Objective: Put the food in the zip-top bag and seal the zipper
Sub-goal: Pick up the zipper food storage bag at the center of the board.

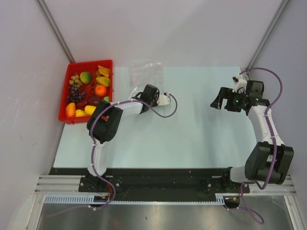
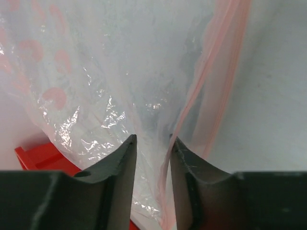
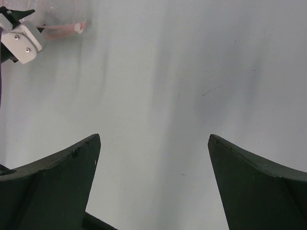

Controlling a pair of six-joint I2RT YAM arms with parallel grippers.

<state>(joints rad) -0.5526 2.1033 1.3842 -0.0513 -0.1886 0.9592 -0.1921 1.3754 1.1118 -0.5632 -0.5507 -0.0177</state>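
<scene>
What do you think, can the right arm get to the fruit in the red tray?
Probably not. The right pincer hangs open far to the right, while the red tray with the fruit sits at the far left, and the left arm and the zip-top bag lie in between.

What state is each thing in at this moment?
zip-top bag: crumpled, no food visible inside
zipper: sealed or not, unclear
food: piled in the red tray
left gripper: jaws narrowly apart, the bag's zipper edge between them
right gripper: wide open, holding nothing
</scene>
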